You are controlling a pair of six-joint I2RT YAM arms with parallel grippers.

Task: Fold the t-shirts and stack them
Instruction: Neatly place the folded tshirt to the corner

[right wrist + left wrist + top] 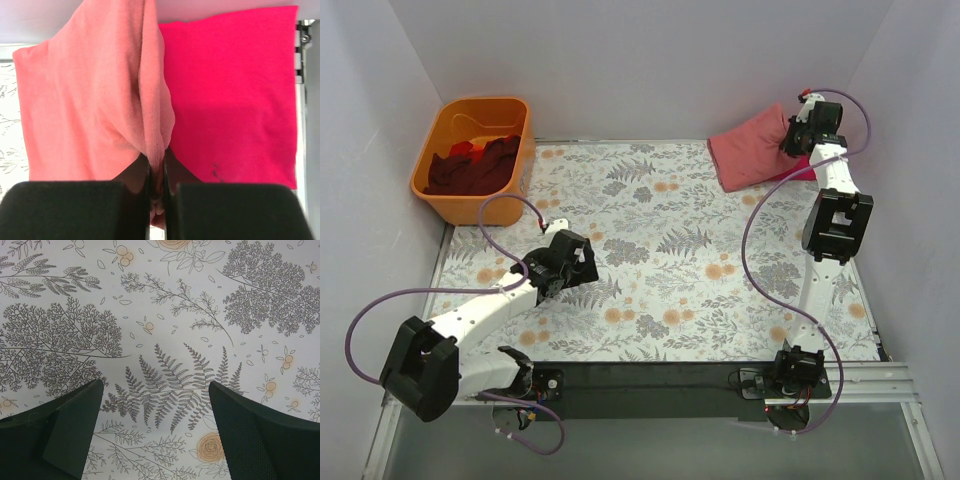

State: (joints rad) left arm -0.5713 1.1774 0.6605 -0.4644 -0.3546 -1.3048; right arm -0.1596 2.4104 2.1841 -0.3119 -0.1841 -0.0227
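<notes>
Currently we are pinching the salmon t-shirt (90, 100) in our fully closed right pincer (156, 195), partly over the magenta t-shirt (235, 90).

bright, even, diffuse light from above. soft shadows under left arm (480, 312) on desk (670, 205). salmon-pink t-shirt (85, 100) weave sharp; magenta t-shirt (235, 90) oversaturated; right gripper (156, 165) fingers near-black, slightly soft.

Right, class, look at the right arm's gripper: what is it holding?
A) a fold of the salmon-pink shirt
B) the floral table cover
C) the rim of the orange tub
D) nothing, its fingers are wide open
A: the right wrist view shows the right gripper shut on a bunched fold of the salmon-pink shirt, with the magenta shirt flat alongside.
</notes>
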